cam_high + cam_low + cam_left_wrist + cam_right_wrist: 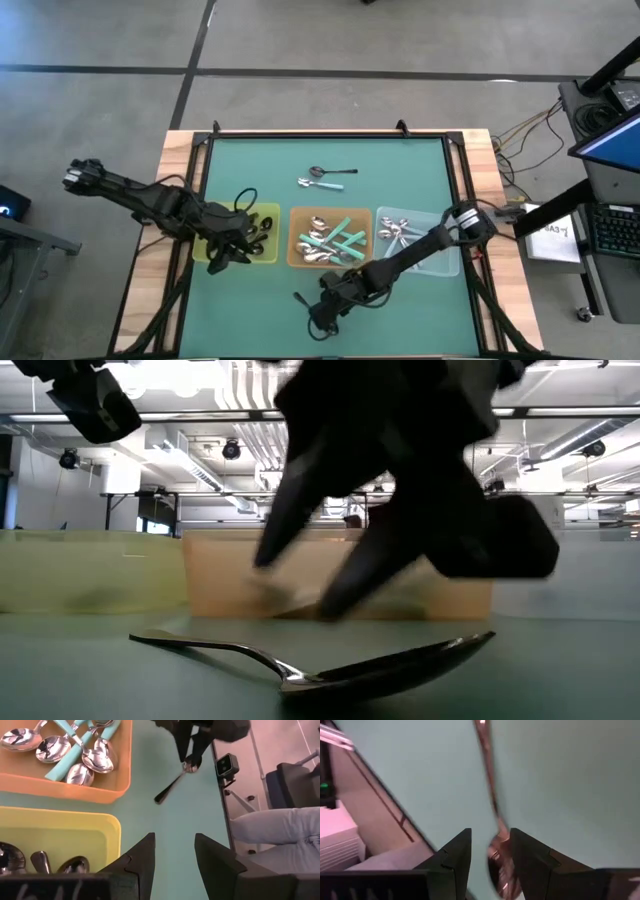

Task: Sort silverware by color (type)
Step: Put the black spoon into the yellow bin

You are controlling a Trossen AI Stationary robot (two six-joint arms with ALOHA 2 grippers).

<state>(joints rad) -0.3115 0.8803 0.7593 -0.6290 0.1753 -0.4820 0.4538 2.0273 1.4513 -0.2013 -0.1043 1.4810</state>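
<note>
**Inspector:** Report both grippers and the silverware.

**Operator:** I have the left gripper (228, 255) at the near edge of the yellow tray (202, 252), jaws spread, nothing between the fingers (141, 865). Black-handled spoons (262, 228) lie in that tray. The right gripper (322, 312) is low over the green mat (250, 170) near the front edge, its jaws partly apart and still above a black-handled spoon (320, 665) that lies flat on the mat. The fingers do not touch it.

**Inspector:** The remaining pieces?

**Operator:** Teal-handled spoons (335, 240) sit in the orange tray (296, 255); pale-handled spoons (395, 232) sit in the clear tray (445, 262). Two loose spoons lie farther back on the mat, one black-handled (332, 172) and one teal (322, 183), just beside each other.
</note>
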